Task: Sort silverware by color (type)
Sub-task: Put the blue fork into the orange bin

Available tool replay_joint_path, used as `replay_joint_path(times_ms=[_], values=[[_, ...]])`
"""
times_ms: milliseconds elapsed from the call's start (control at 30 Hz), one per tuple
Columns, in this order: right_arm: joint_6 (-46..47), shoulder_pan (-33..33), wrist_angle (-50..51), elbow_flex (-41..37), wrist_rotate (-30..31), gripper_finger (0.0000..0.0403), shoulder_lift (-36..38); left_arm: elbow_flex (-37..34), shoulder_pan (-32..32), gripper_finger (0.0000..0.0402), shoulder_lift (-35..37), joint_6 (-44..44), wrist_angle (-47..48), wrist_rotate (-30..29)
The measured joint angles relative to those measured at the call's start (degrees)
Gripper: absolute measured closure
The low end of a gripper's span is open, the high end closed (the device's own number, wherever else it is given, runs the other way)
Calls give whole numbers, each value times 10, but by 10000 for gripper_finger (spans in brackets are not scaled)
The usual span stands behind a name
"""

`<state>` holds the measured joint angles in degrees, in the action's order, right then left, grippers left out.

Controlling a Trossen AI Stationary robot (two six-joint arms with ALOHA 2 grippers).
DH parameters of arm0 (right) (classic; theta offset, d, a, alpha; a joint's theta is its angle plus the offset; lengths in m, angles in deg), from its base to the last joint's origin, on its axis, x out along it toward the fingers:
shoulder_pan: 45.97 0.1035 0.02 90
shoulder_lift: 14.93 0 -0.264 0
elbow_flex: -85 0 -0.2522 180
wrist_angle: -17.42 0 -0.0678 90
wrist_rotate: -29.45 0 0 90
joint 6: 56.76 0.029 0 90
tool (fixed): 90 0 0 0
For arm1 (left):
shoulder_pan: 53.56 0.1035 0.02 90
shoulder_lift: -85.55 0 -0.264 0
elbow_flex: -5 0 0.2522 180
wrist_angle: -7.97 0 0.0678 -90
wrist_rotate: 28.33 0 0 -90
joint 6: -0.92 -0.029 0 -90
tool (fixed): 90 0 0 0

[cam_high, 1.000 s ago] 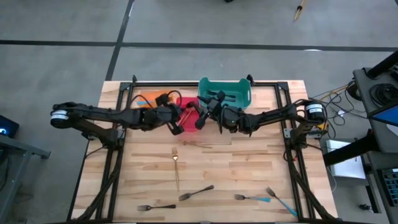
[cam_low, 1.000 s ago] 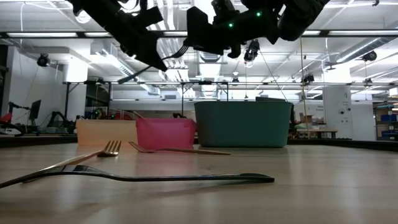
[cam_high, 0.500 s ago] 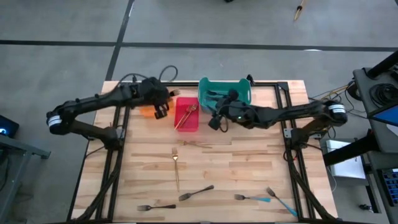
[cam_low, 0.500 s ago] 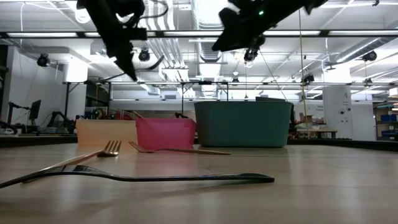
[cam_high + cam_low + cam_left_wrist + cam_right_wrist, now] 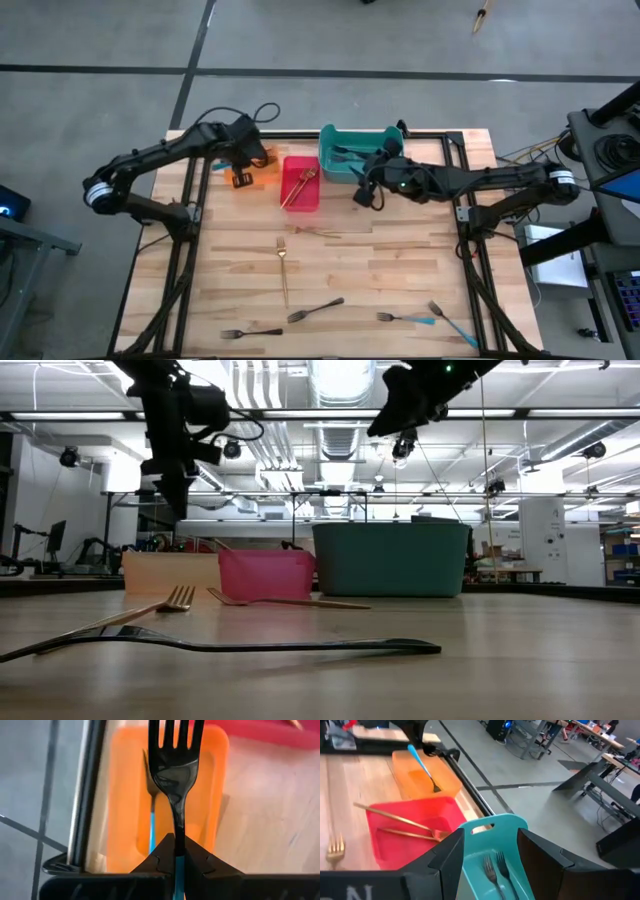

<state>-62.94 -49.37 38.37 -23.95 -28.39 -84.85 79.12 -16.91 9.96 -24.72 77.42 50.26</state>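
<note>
- The fork (image 5: 175,780) in hand had a dark head and a bright blue handle; the left gripper (image 5: 176,851) had its fingers clamped on the handle, tines pointing away from the wrist.
- It hung above the orange bin (image 5: 258,172), at about 11 o'clock on the table (image 5: 400,270), where another blue-handled fork (image 5: 422,768) already leaned.
- The step in hand looked like delivering this fork to its colour's bin; the next move would call for lowering over the bin's opening and parting the fingers so the fork drops inside and not over the rim.
- The right gripper (image 5: 362,190) hovered near 12 o'clock, just beside the teal bin (image 5: 392,152), fingers partly open and holding nothing.
- The teal bin held dark forks (image 5: 494,866); the red bin (image 5: 300,195) between the other two held gold forks (image 5: 402,826).
- Still unsorted: a gold fork (image 5: 283,262) near the centre, another (image 5: 318,232) just past it toward the bins, two dark forks (image 5: 315,310) around 6 to 7 o'clock, and two blue-handled forks lying apart around 5 o'clock.
- Nothing appeared to block the drop; the metal rail (image 5: 82,795) ran close beside the orange bin.
</note>
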Motion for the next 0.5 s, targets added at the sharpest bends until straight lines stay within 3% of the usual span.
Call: replay_joint_path(times_ms=[100,267,500], values=[[-5,0,6,-7,-1,227,-6,0,0,402,-17,-5,14,-4],[-21,-1,4,-22,-1,227,-11,0,3,402,-59,-59,14,-66],[-44,-18,3,-33,-2,227,-11,41,26,402,-147,-129,48,-72]])
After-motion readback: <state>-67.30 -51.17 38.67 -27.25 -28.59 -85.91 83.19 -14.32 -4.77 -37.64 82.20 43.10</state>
